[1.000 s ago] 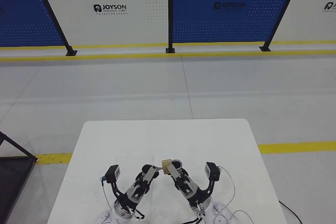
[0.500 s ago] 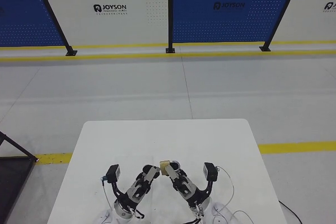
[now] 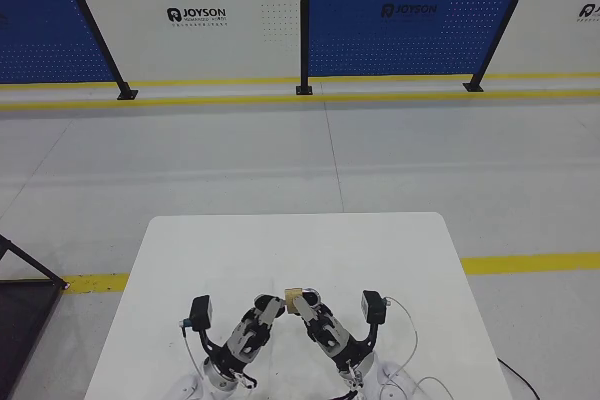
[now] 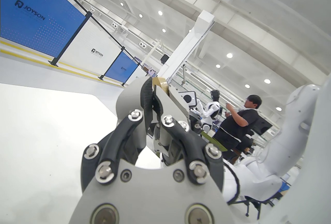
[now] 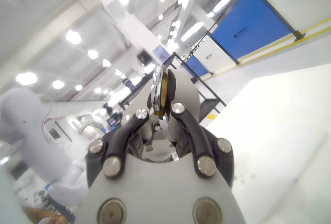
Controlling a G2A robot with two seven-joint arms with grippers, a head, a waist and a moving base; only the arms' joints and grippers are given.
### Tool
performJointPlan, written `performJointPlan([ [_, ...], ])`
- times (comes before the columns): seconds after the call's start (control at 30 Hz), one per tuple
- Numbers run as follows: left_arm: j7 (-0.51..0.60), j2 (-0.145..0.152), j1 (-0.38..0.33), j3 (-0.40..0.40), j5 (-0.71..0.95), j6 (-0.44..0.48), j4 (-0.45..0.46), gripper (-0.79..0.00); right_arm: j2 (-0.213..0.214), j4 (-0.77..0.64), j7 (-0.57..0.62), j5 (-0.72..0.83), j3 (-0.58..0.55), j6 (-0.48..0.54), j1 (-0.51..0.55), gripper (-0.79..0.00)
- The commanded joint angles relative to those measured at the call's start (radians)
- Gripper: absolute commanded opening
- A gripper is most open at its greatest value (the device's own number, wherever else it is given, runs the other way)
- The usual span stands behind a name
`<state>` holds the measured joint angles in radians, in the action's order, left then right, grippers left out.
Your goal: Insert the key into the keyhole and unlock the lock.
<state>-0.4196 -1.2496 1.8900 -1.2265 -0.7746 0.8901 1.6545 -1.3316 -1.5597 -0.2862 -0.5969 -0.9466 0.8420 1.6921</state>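
The left gripper is held pinched shut just left of the lock; no key can be made out between its pads. The lock is clamped lengthwise in the right gripper, shackle pointing outward. Under the lock a white table is spread; beyond it blue panels are ranged.

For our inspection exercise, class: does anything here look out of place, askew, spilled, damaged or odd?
Nothing stands out. The right end effector is shut on the brass lock, held above the white table, and the left end effector, also shut, has its tips at the lock. No spill or damage shows.
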Motion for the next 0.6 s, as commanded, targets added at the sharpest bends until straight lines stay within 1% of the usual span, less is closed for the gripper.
performJointPlan([
  [0.0, -0.034, -0.002, 0.000, -0.001, -0.055, -0.017, 0.000, -0.785, 0.000, -0.001, 0.003, 0.003, 0.000, -0.002, 0.000, -0.785],
  [0.33, -0.185, -0.006, 0.001, 0.008, -0.263, -0.078, -0.008, -0.785, 0.004, -0.007, 0.017, 0.017, -0.007, -0.009, 0.005, -0.785],
  [0.57, -0.352, -0.010, 0.003, 0.023, -0.447, -0.204, -0.016, -0.785, 0.006, -0.010, 0.028, 0.025, -0.009, -0.017, 0.006, -0.785],
])
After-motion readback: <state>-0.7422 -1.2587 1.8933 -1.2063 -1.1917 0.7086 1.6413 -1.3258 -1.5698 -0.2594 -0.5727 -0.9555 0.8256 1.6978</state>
